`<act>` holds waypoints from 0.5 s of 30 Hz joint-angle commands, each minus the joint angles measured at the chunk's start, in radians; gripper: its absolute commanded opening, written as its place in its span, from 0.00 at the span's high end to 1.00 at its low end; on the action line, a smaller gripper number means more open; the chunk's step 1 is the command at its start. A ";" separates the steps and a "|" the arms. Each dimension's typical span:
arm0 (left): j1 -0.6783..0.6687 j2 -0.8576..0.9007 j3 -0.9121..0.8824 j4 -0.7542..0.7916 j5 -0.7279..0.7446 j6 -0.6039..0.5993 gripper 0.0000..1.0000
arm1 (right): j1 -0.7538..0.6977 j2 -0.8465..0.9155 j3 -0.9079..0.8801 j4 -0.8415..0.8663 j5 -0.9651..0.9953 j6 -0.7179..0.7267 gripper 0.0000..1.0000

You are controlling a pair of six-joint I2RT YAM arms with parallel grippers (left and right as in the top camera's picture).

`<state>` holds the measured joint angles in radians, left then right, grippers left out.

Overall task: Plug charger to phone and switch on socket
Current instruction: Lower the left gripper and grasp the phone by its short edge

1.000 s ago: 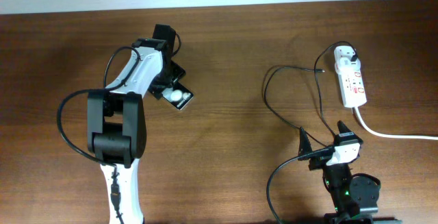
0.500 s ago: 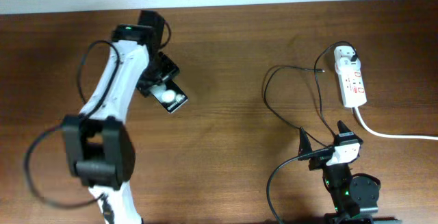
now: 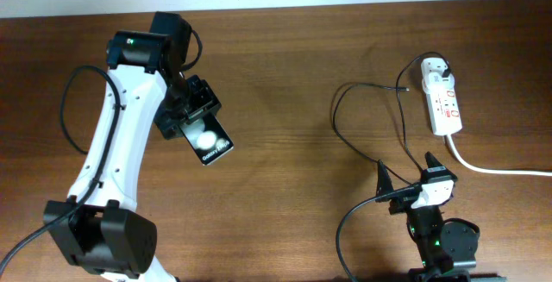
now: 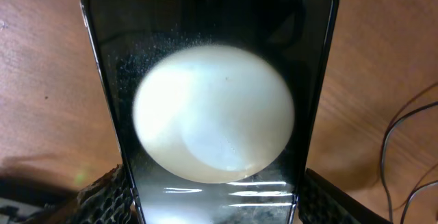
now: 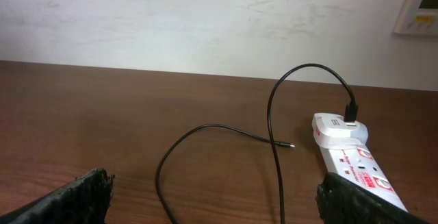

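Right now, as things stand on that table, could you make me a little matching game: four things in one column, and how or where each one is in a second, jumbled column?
Things:
1. phone
2. socket
3. charger's plug tip
4. right gripper

States:
A. lying loose on the table, plugged into nothing
B. open, holding nothing
C. clamped in the left gripper
D. flat on the table, white adapter plugged into one end

Pairs: 1-C, 2-D, 3-A, 4-B.
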<state>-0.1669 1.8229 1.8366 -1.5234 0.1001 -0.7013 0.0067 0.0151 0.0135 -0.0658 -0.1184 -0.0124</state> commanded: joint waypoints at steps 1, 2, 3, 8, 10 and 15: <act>0.003 -0.032 -0.020 -0.023 0.020 0.023 0.33 | -0.007 -0.006 -0.008 0.000 -0.006 -0.006 0.01; -0.003 -0.032 -0.056 -0.020 0.020 0.023 0.33 | -0.007 -0.006 -0.008 0.000 -0.006 -0.006 0.01; -0.015 -0.032 -0.110 -0.003 0.020 0.023 0.33 | -0.007 -0.006 -0.008 0.000 -0.006 -0.006 0.01; -0.034 -0.032 -0.313 0.142 0.174 0.071 0.34 | -0.007 -0.006 -0.008 0.000 -0.005 -0.006 0.01; -0.034 -0.032 -0.351 0.156 0.186 0.071 0.33 | -0.007 -0.006 -0.008 0.000 -0.006 -0.006 0.01; -0.034 -0.032 -0.362 0.158 0.286 0.136 0.34 | -0.007 -0.006 -0.008 0.000 -0.006 -0.006 0.01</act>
<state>-0.2020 1.8156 1.4807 -1.3659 0.3077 -0.6125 0.0067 0.0158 0.0135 -0.0658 -0.1184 -0.0124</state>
